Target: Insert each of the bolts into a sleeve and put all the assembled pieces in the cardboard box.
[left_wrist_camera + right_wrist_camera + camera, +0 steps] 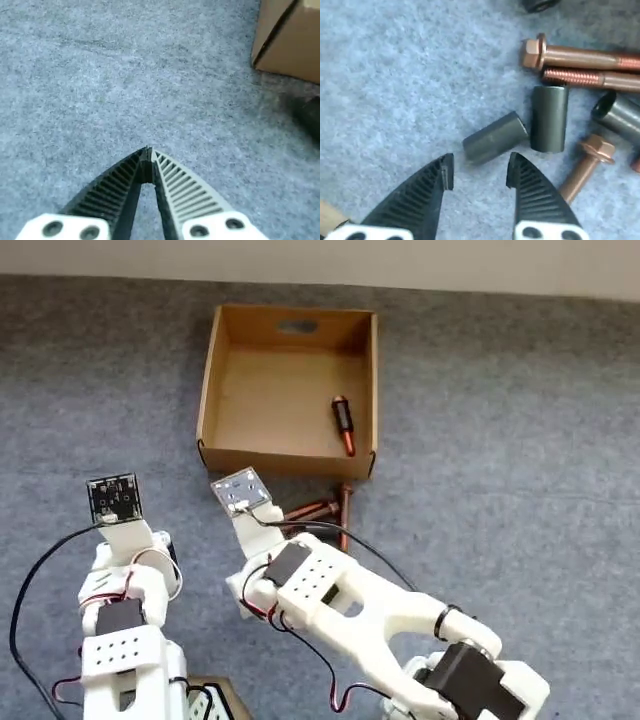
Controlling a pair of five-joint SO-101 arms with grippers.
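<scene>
From the high view, we see the left arm (118,645) bent up at the near left, well apart from the cardboard box (212,390). The right arm (350,605) stretches from the near right toward the front of the box. Its wrist covers part of the pile there. Three copper bolts (318,509) peek out just in front of the box wall. Inside the box lies one finished piece (343,426), a bolt with a dark sleeve on it.

In the left wrist view, the left gripper (146,156) is pinched tight with nothing in it, and its tips touch. It hangs over the grey carpet (100,75). A corner of the box sits far off. A dark blurry thing (310,115) is at the edge, and we cannot tell what it is.

In the right wrist view, the right gripper (480,171) is partly open and holds nothing. A grey sleeve (495,138) lies on its side just past the tips. A second sleeve (550,118) is just beside it. A third sleeve (620,116) is cut off by the edge. Two long bolts (580,57) lie side by side, and a short bolt (585,167) is near the sleeves. A dark thing (540,4) is cut off too.
</scene>
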